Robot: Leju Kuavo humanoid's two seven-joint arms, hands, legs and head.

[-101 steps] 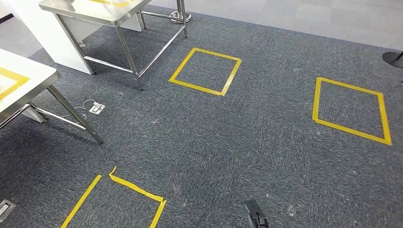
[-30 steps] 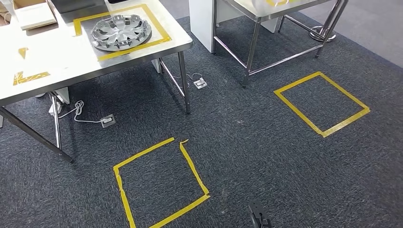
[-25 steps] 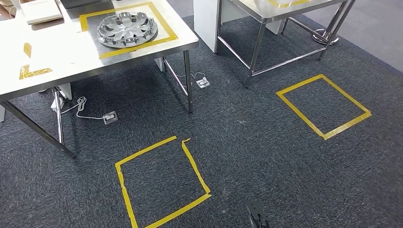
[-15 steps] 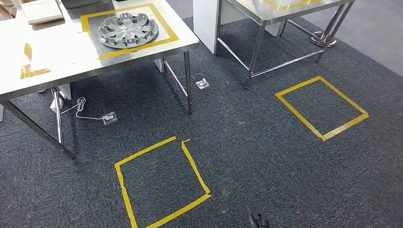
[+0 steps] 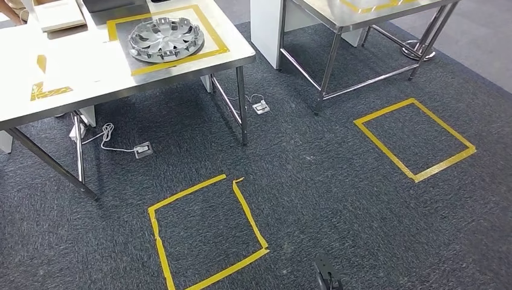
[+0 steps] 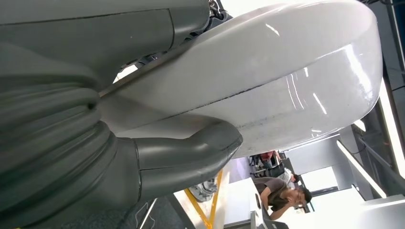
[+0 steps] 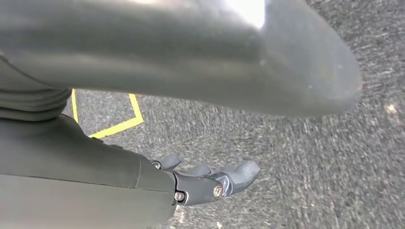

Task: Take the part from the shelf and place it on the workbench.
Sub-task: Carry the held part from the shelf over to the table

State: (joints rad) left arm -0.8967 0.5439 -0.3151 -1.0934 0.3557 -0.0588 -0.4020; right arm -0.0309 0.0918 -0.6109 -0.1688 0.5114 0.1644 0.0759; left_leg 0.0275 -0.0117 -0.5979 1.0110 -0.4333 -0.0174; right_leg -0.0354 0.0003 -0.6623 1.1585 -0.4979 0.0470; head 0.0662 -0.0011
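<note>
The left robot hand (image 6: 143, 162) grips the white part (image 6: 286, 81) — a big, glossy, rounded piece. In the left wrist view its thick grey thumb (image 6: 196, 150) presses against one face of the part and the darker fingers (image 6: 133, 28) lie over the opposite side. Past the part's edge a seated person (image 6: 282, 193) can be seen in the background.

The right robot hand (image 7: 119, 167) hangs over the dark carpet with nothing in it. Its fingers (image 7: 236, 174) are stretched out and stand apart from the thumb.

In the head view a desk (image 5: 90, 75) with steel legs stands at the upper left. On it a silver wheel cover (image 5: 166, 39) lies inside a square of yellow tape, and a flat pale board (image 5: 57, 15) sits near the far edge. A second steel desk (image 5: 338, 15) stands to its right, well apart.

On the carpet lie two yellow tape squares — the nearer tape square (image 5: 253, 220) just in front of the first desk, the farther tape square (image 5: 385, 151) off to the right. Under the first desk a white cable runs to a small floor socket (image 5: 143, 149).
</note>
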